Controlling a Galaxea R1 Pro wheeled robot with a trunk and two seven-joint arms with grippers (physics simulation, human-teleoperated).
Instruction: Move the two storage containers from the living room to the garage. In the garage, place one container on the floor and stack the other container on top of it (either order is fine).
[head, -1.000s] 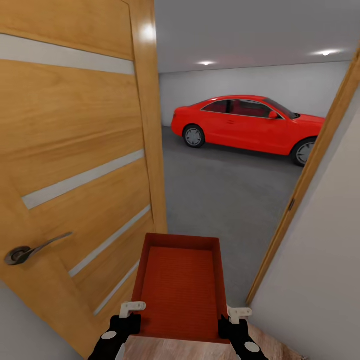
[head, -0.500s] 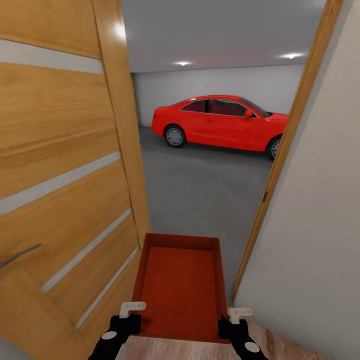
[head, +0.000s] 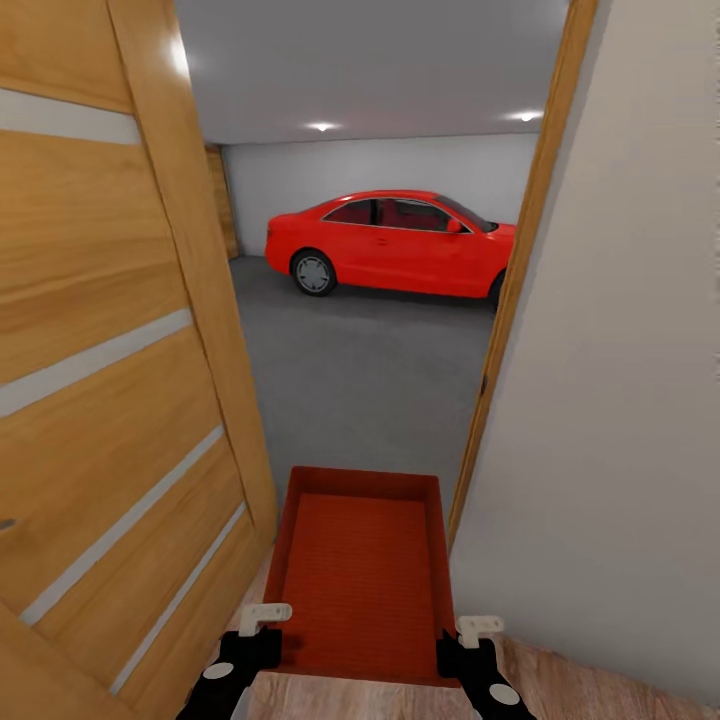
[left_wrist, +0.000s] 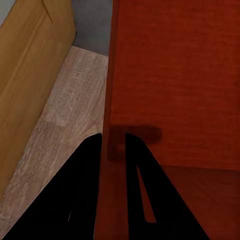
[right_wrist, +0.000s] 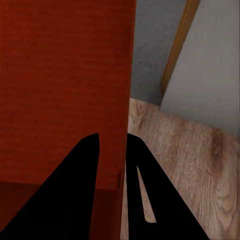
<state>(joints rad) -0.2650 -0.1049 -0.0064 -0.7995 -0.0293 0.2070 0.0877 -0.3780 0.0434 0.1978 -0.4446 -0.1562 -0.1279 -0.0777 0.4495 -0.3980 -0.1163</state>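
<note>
One bin, rust-red and open-topped, is held level between both grippers in the head view, just short of the doorway. Left gripper is clamped on the bin's left wall near the near corner; in the left wrist view the wall is seen pinched between the two dark fingers of that gripper. Right gripper is clamped on the bin's right wall near the near corner; in the right wrist view the wall edge is seen between the fingers of that gripper. Bin interior is seen bare, with a fine ribbed bottom.

Door, wood with pale horizontal strips, is stood open to the left of the bin, its lower edge near the bin's left wall. Door frame and a grey-white wall are seen to the right of the bin. Wood-plank flooring is seen under and beside the bin's near end. Beyond the bin, dark grey floor of the garage is seen through the doorway. Red car is parked well beyond the bin, against a white back wall. Two ceiling lights are lit above the car.
</note>
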